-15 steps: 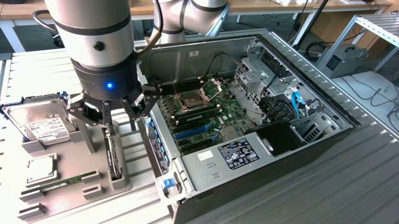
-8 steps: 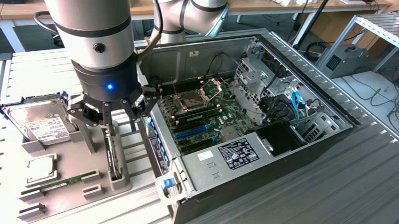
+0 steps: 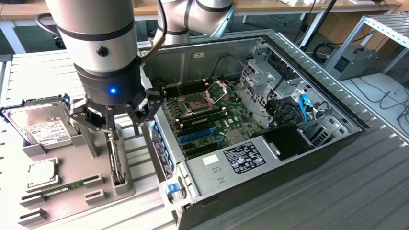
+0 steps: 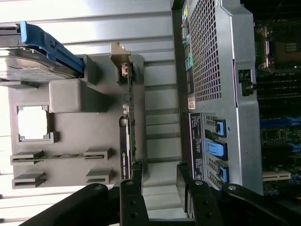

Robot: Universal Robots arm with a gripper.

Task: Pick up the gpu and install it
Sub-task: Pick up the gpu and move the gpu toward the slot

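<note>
The open computer case [image 3: 191, 62] takes up the middle and right of the exterior view. It lies on the slatted metal desk [image 3: 332, 191] with its motherboard [image 3: 214, 122] exposed. The robot arm [image 3: 96, 38] comes down from the upper left over a grey parts holder [image 3: 70, 177] in the lower left.

The gpu [image 3: 115, 158] stands on its long edge in a slot of that holder, just beside the case wall. The wrist view shows it as a thin green board [image 4: 130, 113] with its silver bracket at the far end.

The tool [image 3: 122, 132] hangs directly above the card with its fingers partly open and nothing between them. In the wrist view one finger [image 4: 134, 181] lines up with the card's near end, so I cannot tell whether the tool straddles it.

The card is probably light and stiff but fragile. The safest hold looks like a pinch across both faces at the upper edge, clear of the fan and contact strip, keeping it upright.
</note>
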